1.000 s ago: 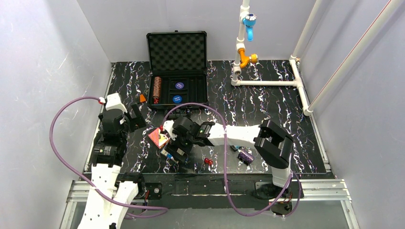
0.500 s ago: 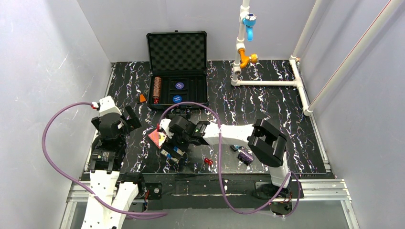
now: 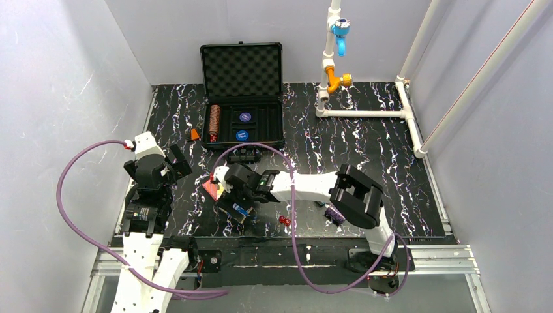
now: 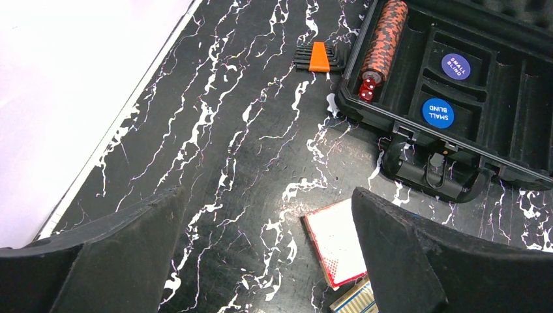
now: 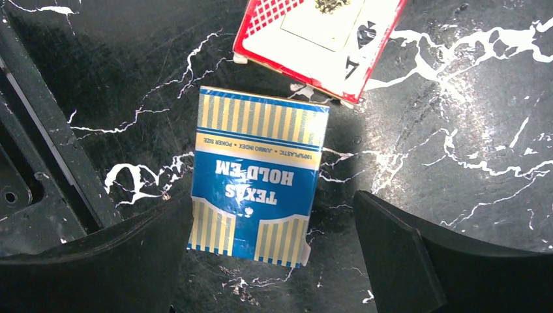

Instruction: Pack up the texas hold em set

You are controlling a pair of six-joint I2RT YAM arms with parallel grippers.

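**Inspector:** Where did the set stand at inspection?

**Examiner:** The black hard case (image 3: 264, 125) lay open at upper centre of the overhead view, lid raised. A brown chip stack (image 4: 385, 36), two red dice (image 4: 365, 90) and two SMALL BLIND buttons (image 4: 437, 111) sat in its tray. Outside it, lower in that view, lay the blue card box (image 5: 257, 182), the red card box (image 5: 319, 39), further red dice (image 3: 284, 220) and purple chips (image 3: 336, 214).

**Inspector:** Why was the right arm reached across to the left?

**Examiner:** In my judgement, to take the blue card box. It lay flat in the middle of the right wrist view, its upper corner touching or just beside the red card box; I could not tell which. The right gripper (image 5: 270, 215) was set wide, a finger along each long side of the box, gripping nothing. The left-hand finger looked to be at the box edge, but contact could not be confirmed.

**Inspector:** And the left gripper (image 4: 266, 195)?

**Examiner:** Spread wide and empty above bare table, with the red card box at the lower edge of its view. It was presumably held clear of the other arm.
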